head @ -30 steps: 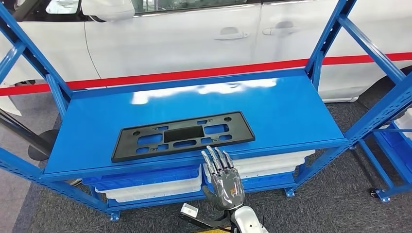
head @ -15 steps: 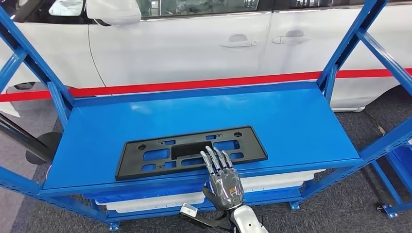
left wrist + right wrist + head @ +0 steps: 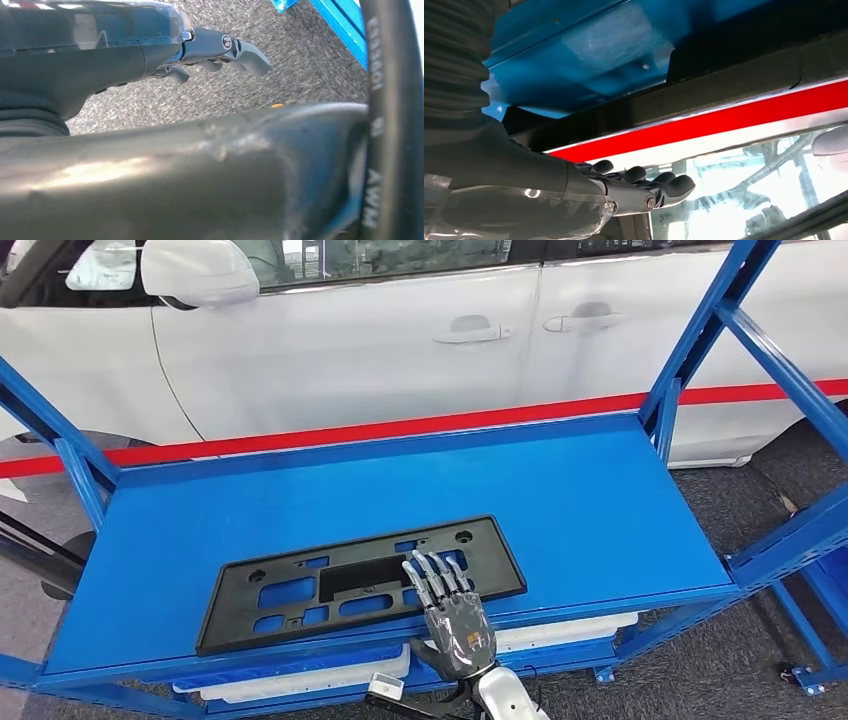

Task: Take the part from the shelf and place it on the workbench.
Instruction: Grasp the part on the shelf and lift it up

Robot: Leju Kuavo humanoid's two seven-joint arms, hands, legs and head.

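Black plastic licence-plate frame lies flat at the blue shelf's front edge. Since a second ago, our right hand has advanced over its near rim, fingers straight, grasping nothing; we judge the pick imminent. Left hand hangs empty, fingers loosely curled.

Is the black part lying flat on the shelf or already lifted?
Flat. The black part lies on the blue shelf; the right hand reaches over its near edge, fingers outstretched, not gripping.
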